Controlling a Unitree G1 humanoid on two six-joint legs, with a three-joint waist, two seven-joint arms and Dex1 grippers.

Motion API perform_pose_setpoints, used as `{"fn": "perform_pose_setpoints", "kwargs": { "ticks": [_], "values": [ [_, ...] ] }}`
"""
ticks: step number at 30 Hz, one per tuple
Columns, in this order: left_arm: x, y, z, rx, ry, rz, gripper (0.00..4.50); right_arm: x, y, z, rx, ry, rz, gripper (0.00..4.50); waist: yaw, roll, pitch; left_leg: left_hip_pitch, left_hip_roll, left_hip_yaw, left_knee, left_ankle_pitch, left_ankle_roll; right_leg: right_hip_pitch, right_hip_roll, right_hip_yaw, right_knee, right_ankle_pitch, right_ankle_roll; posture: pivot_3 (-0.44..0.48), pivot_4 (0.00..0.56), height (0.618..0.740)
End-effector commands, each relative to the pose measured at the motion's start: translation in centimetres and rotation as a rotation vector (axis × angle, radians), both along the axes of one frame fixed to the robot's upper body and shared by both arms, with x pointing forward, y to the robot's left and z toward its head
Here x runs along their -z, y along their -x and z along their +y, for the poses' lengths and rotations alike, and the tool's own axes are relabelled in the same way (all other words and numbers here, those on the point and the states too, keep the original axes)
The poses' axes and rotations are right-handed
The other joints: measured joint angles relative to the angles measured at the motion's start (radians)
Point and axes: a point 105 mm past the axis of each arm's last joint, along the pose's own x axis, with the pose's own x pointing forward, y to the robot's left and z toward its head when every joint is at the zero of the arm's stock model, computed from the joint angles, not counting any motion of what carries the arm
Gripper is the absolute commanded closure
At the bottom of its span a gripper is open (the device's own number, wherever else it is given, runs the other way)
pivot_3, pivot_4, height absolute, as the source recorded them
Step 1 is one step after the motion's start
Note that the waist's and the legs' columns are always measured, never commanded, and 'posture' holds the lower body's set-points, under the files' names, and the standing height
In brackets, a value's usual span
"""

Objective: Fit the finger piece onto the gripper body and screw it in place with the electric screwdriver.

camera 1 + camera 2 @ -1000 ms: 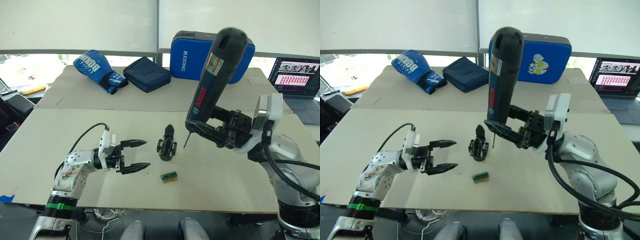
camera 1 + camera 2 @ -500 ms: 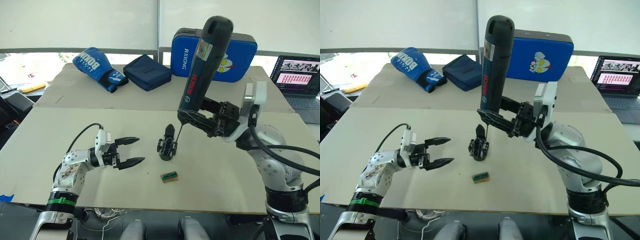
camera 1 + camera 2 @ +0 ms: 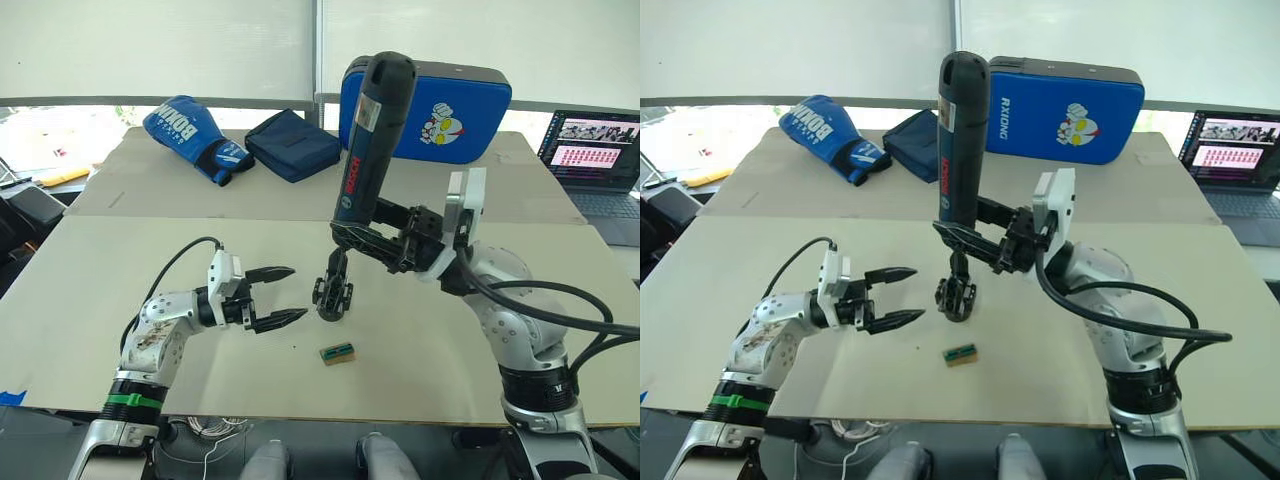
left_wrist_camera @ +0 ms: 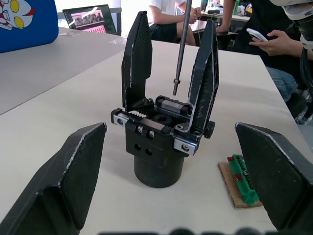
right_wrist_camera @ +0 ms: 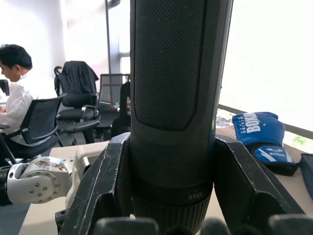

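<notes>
Reading left to right, I see my left gripper [image 3: 278, 296] spread wide beside the gripper body [image 3: 333, 291] standing mid-table; above it my right gripper [image 3: 368, 243] clamps the upright electric screwdriver [image 3: 366, 140], behind it a blue case [image 3: 455, 102] marked "RXIONG"

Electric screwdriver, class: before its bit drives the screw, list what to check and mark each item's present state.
1. Dark blue-black pen-style electric screwdriver clamped in right gripper: ok.
2. Thin metal bit seated in a screw head: not ok, tip hangs above the assembly.
3. Small black gripper body upright on the table: ok.
4. Both black fingers standing on it, finger piece included: ok.
5. Left gripper steadying the body: not ok, open beside it.
6. Screw present: cannot tell.
</notes>
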Motion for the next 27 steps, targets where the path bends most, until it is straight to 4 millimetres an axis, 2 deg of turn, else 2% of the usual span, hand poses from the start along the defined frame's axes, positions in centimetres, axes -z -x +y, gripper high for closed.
{"fn": "perform_pose_setpoints", "kwargs": {
  "ticks": [1,9,27],
  "values": [
    [-1.1,0.1,-0.4,0.012,-0.001,-0.033,0.00,-2.0,0.8,0.6,-0.027,-0.031,-0.092,2.57,-0.001,0.000,0.000,0.000,0.000,0.000,0.000,0.000,0.000,0.000,0.000,0.000,0.000,0.000,0.000,0.000,0.150,0.740],
    [-0.7,0.1,-0.5,0.018,-0.026,-0.014,0.00,-1.7,0.5,1.8,-0.051,-0.013,-0.067,2.57,-0.001,0.000,0.000,0.000,0.000,0.000,0.000,0.000,0.000,0.000,0.000,0.000,0.001,0.000,0.000,0.000,0.150,0.740],
    [1.0,0.3,0.0,0.030,-0.065,0.001,0.00,-0.3,0.5,1.9,-0.058,0.045,-0.003,2.57,-0.001,0.000,0.000,0.000,0.000,0.000,0.000,0.000,0.000,0.000,0.000,0.000,0.001,0.000,0.000,0.000,0.150,0.740]
  ]
}}
